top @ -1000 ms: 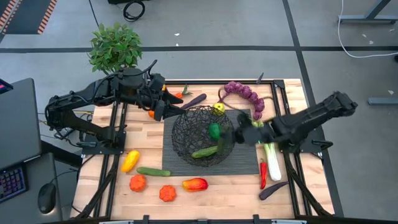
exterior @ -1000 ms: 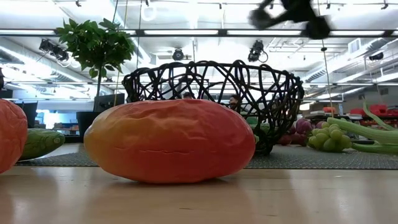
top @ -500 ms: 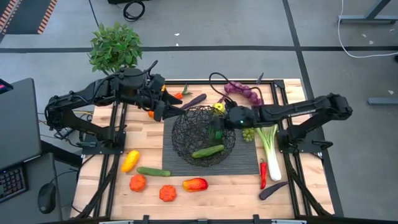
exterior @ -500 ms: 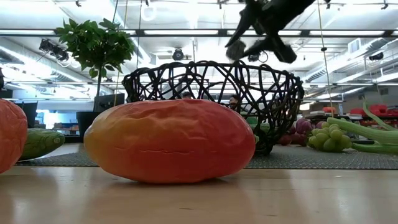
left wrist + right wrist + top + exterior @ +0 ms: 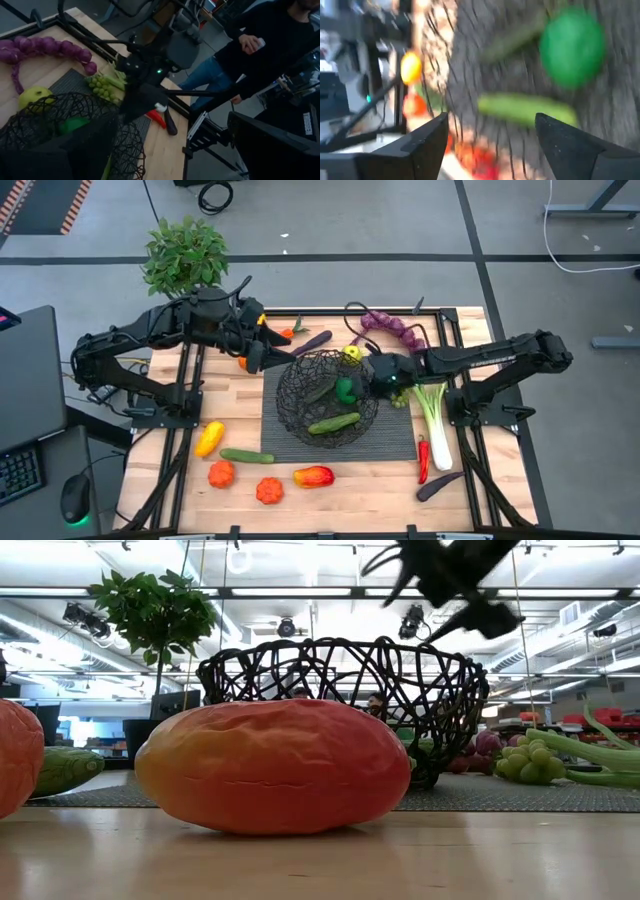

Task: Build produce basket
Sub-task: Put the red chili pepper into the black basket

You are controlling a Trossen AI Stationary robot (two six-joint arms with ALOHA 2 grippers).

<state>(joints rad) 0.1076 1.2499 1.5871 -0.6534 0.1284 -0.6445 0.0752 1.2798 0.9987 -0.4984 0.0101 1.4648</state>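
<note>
Wooden worktop (image 5: pixel 240 480) with a dark mat carries the basket (image 5: pixel 327 396); right tool (image 5: pixel 372 377) hangs over its rim, fingers spread and empty, likely just freeing the green produce (image 5: pixel 345 389) below it; left tool (image 5: pixel 256 356), spread, waits beside the opposite rim; the right wrist view and the low view show the gap between the fingers; only the low view shows the tool's height above the rim

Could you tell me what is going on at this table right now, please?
The robot is filling the black wire basket with toy produce. The right gripper hangs over the basket's rim with its fingers apart and empty; a round green piece and a cucumber lie inside. The left gripper waits at the basket's far left edge. A leek, grapes, a chili and tomatoes are on the table.
</note>
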